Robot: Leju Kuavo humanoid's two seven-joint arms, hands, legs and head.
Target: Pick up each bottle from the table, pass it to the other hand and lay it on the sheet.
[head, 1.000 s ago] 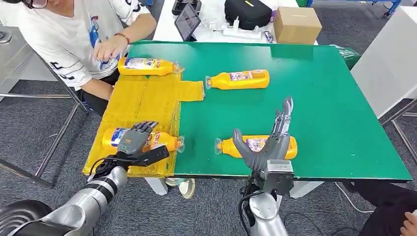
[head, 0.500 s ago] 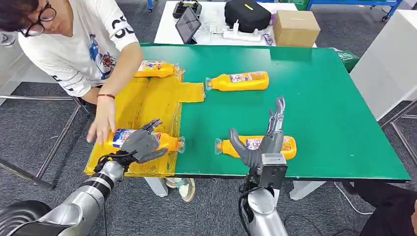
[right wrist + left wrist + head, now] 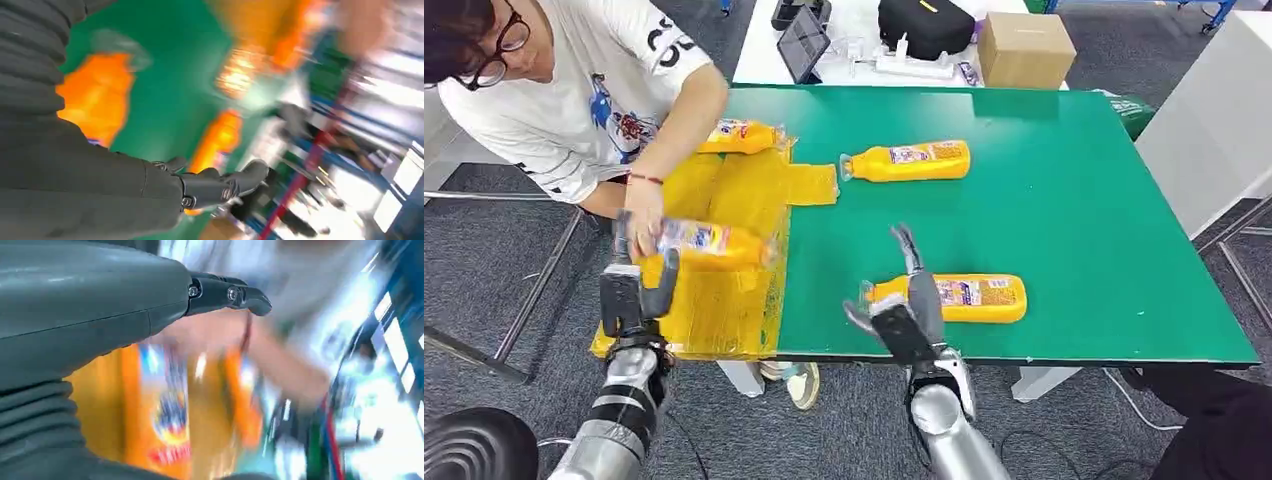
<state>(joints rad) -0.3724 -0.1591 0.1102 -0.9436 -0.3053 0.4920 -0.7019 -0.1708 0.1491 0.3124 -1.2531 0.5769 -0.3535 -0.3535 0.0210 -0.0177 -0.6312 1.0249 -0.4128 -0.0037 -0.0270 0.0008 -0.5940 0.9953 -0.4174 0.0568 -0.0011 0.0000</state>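
Three orange bottles lie flat. One is on the green table near its front edge, one is farther back on the green, and one lies at the far end of the yellow sheet. A person's hand holds another bottle just above the sheet. My left hand stands at the sheet's near left corner, fingers apart, holding nothing. My right hand is spread beside the cap end of the near bottle, gripping nothing. Both wrist views are blurred; the left wrist view shows an orange bottle.
The person leans over the table's left side, an arm across the sheet. A cardboard box, a black bag and a tablet sit on the white table behind. A white panel stands at the right.
The person has lifted the near bottle off the sheet from under my left hand. My left hand has drawn back to the sheet's corner. My right hand has dropped and swung left off the near bottle.
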